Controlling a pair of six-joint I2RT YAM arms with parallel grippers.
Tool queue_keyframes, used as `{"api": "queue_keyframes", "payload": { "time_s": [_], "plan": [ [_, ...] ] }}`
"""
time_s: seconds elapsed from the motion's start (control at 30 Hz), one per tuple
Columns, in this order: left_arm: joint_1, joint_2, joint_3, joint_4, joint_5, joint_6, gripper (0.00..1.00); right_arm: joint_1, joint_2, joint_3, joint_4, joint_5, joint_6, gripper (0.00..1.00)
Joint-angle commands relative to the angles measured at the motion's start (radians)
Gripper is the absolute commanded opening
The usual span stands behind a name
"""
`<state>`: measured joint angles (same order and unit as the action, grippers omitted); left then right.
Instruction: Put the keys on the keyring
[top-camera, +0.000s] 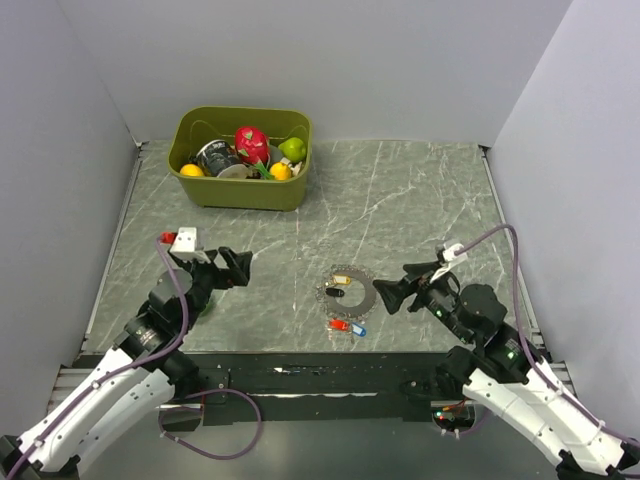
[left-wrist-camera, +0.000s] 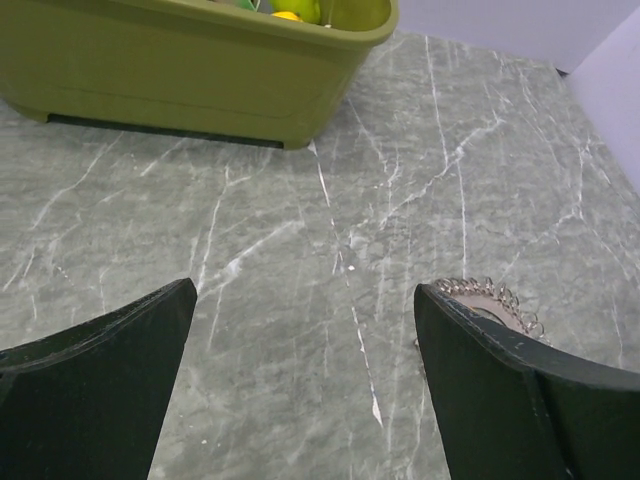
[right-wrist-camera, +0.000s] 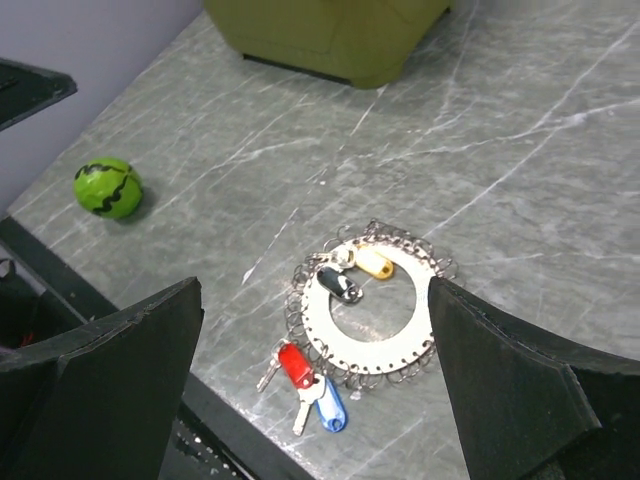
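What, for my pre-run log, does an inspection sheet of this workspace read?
Surface: grey-green marbled table.
Job's things: keyring flat, centre front; black-headed key and yellow-headed key on its rim; red-tagged key and blue-tagged key at its near edge; whether threaded, cannot tell.
Clutter: green bin holding fruit, far left; green ball near the left arm.
Grippers: left gripper, right gripper open, empty, flanking the keyring.
Cables: purple cables along both arms.
Surroundings: pale walls on three sides.

Olive-green rectangular plastic tub (top-camera: 240, 192), far left of the table, holding red, green and yellow fruit. Small green ball with black squiggle (right-wrist-camera: 108, 188). Grey-green marble-look tabletop (top-camera: 400, 200).
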<state>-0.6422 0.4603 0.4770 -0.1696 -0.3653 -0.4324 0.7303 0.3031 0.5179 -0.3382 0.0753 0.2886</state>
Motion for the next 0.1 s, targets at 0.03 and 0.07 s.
{"api": "queue_keyframes", "payload": {
  "time_s": [0.03, 0.07],
  "plan": [
    [-0.002, -0.012, -0.021, 0.076, -0.033, -0.009, 0.96, -0.005, 0.005, 0.002, 0.033, 0.131, -0.009, 1.00],
    [-0.002, -0.015, -0.041, 0.093, -0.041, -0.009, 0.96, -0.005, 0.010, 0.001, 0.044, 0.156, -0.025, 1.00]
  ]
}}
